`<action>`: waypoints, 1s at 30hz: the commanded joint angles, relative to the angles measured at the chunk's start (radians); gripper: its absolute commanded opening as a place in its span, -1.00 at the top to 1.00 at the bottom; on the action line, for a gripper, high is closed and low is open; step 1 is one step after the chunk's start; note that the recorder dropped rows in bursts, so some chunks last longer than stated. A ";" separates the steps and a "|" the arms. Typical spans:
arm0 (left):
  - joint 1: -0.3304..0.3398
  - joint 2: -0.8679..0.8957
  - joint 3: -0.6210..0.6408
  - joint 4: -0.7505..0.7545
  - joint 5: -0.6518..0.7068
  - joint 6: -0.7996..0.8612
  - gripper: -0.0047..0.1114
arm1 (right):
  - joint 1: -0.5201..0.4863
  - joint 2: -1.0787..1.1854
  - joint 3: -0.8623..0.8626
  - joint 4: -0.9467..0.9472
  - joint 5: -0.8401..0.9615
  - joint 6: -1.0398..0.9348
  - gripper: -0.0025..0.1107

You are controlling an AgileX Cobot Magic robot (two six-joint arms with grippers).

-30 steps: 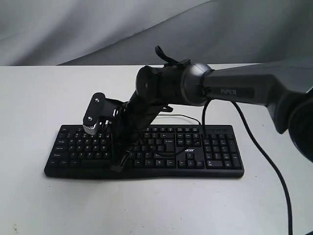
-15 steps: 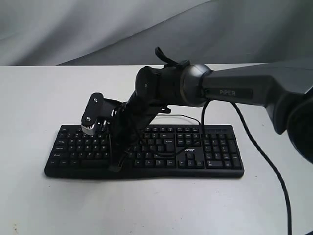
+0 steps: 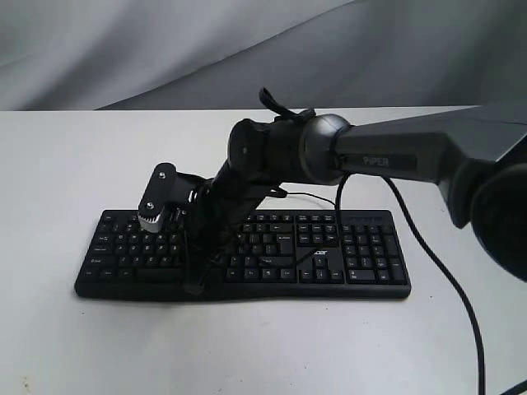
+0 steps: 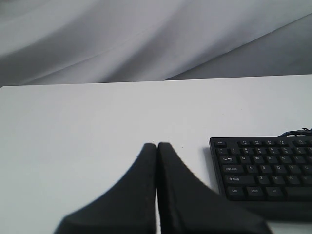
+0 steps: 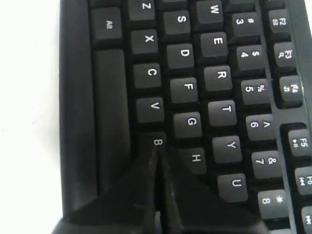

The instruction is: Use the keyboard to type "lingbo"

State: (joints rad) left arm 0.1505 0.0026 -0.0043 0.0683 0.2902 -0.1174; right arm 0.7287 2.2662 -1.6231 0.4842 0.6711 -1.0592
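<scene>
The black keyboard (image 3: 362, 255) lies flat on the white table, its acer logo facing the front. My right gripper (image 3: 195, 288) reaches across from the right and points steeply down at the keyboard's front key row, left of centre. In the right wrist view its fingertips (image 5: 157, 148) are shut together with nothing between them, and they rest on the B key (image 5: 157, 142), beside V and H. My left gripper (image 4: 157, 145) is shut and empty over bare table, to the side of the keyboard's (image 4: 263, 165) Esc and Ctrl end. The exterior view does not show it.
A thin black cable (image 3: 436, 271) runs from the right arm down off the table's right front. The keyboard's own cable (image 3: 317, 197) loops behind it. A grey cloth backdrop (image 3: 165, 49) hangs behind the white table (image 3: 247, 346).
The right arm has dipped a little and its shut tip has sunk slightly toward the front key row. The keyboard has not moved.
</scene>
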 commanded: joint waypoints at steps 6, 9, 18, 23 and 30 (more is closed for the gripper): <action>0.002 -0.003 0.004 -0.008 -0.005 -0.004 0.91 | 0.005 -0.037 0.005 -0.005 -0.006 -0.010 0.96; 0.002 -0.003 0.004 -0.008 -0.005 -0.004 0.91 | 0.005 -0.050 0.005 -0.005 -0.022 -0.010 0.96; 0.002 -0.003 0.004 -0.008 -0.005 -0.004 0.91 | 0.005 -0.045 -0.008 0.002 -0.078 -0.017 0.96; 0.002 -0.003 0.004 -0.008 -0.005 -0.004 0.91 | 0.005 0.004 -0.108 0.015 -0.016 -0.017 0.96; 0.002 -0.003 0.004 -0.008 -0.005 -0.004 0.91 | 0.005 0.034 -0.135 0.017 0.013 -0.011 0.96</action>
State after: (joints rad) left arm 0.1505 0.0026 -0.0043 0.0683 0.2902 -0.1174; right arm 0.7287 2.2972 -1.7495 0.4946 0.6717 -1.0676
